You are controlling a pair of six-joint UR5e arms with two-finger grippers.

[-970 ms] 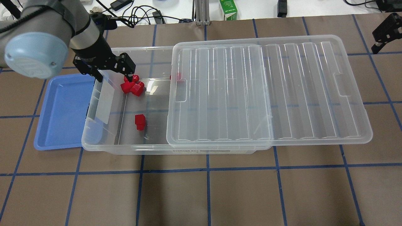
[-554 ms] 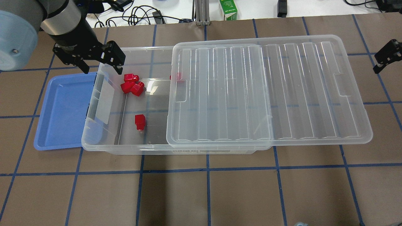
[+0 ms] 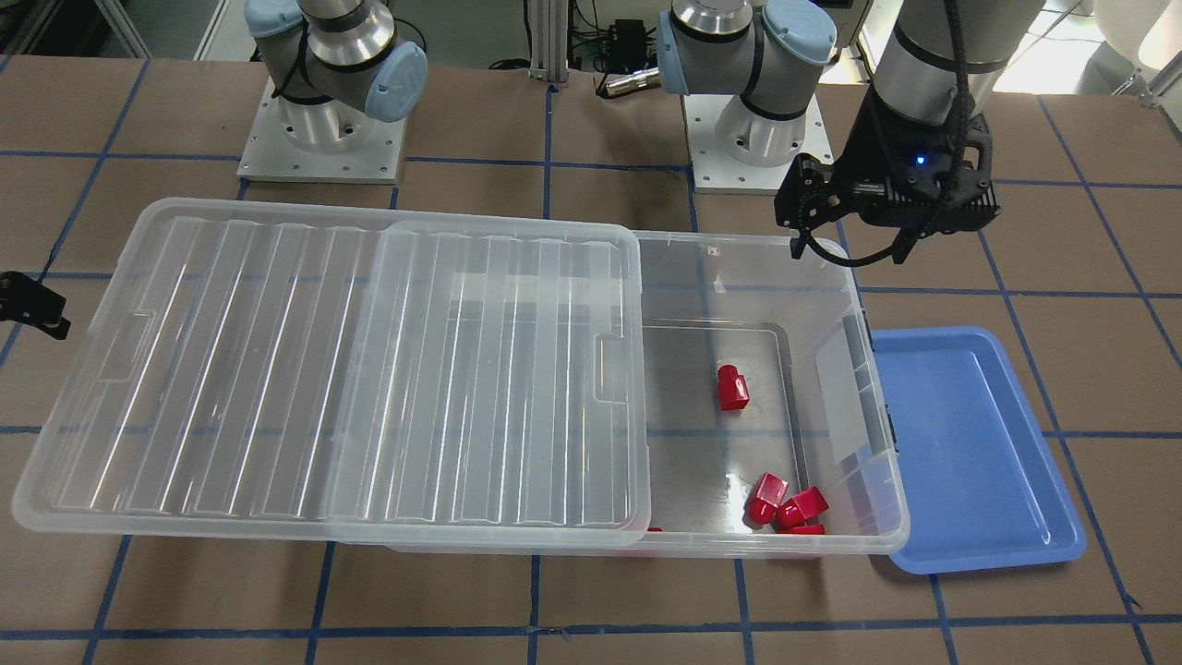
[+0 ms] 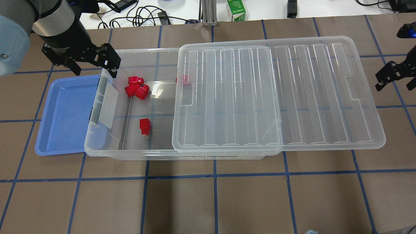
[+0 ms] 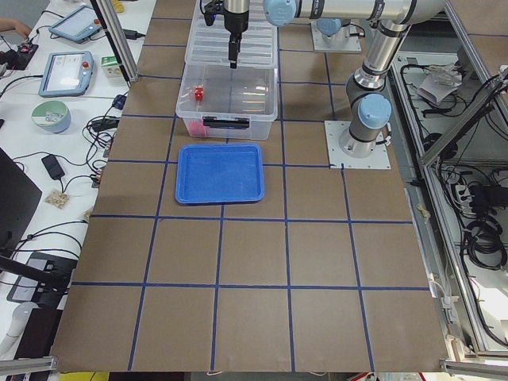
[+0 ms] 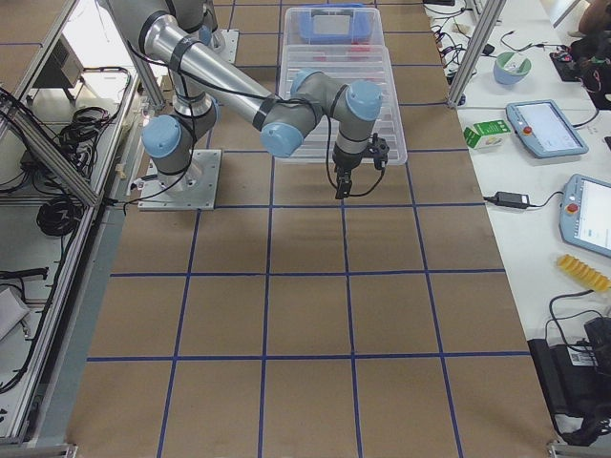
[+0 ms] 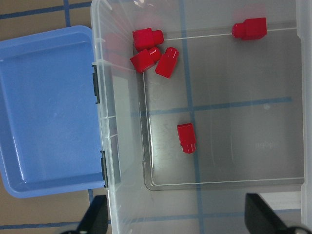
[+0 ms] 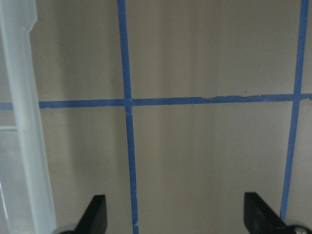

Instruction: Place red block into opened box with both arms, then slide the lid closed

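A brown table (image 4: 247, 204) gridded with blue tape fills my screens, a cable-strewn white bench (image 4: 266, 8) beyond. My left hand (image 4: 92, 65) hangs spread and empty above the left end of the box (image 4: 130, 152). My right hand (image 8: 175, 217), equally wide and empty, hovers right of the lid (image 4: 312, 97). A red block (image 4: 134, 80) lies inside with others, one half-hidden under the lid. The green carton (image 4: 236, 9) bears print I cannot read.

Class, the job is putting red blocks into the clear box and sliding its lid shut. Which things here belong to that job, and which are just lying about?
Belong to the job: red blocks, box, lid, left gripper, right gripper.

Lying about: blue tray (empty), green carton, cables, handheld screens.
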